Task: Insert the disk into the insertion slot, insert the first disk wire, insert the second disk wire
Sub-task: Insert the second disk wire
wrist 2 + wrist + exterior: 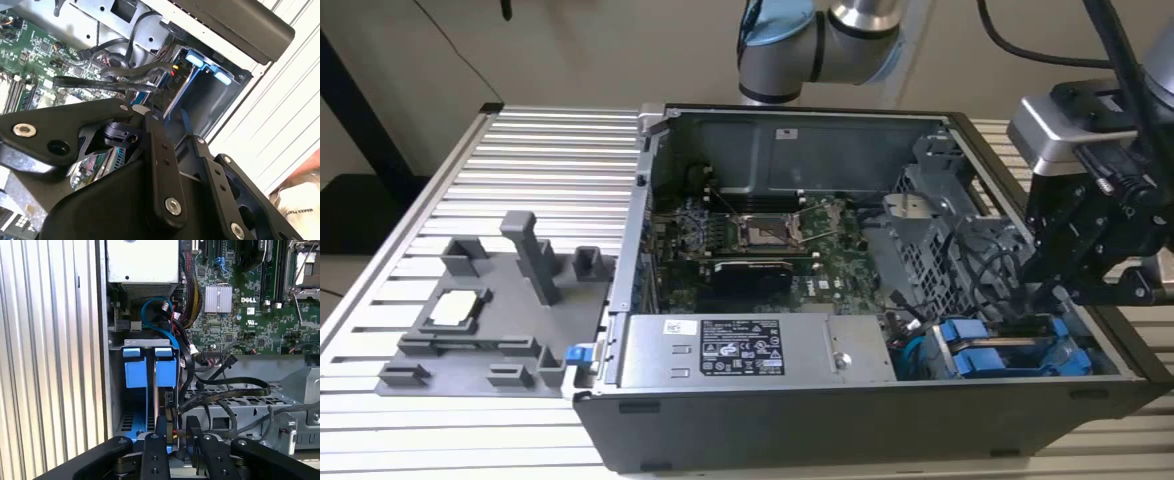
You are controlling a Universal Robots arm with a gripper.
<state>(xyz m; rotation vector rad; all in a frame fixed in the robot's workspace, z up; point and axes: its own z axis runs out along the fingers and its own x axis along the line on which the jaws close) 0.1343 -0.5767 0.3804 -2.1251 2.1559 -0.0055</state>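
disk (pixel 165 372) sits inside insertion slot (pixel 131 427).

You were in a robotics lab: an opened computer case (pixel 881 300) sat on a ribbed aluminium table (pixel 534 180), beside a grey parts fixture (pixel 480 320), below the arm's base (pixel 821 45).

The grey metal power-supply box (pixel 827 352) carries a black-and-white sticker (pixel 740 346) crowded with fine print and marks, none of it legible. A small white sticker (pixel 787 133) on the case's grey rear wall is equally unreadable. The green circuit board (pixel 260 325) bears white printed lettering (pixel 250 300) beside the silver finned heatsink (pixel 218 298). In the second wrist view, a white bag (pixel 300 207) shows dark, partly cut-off print.
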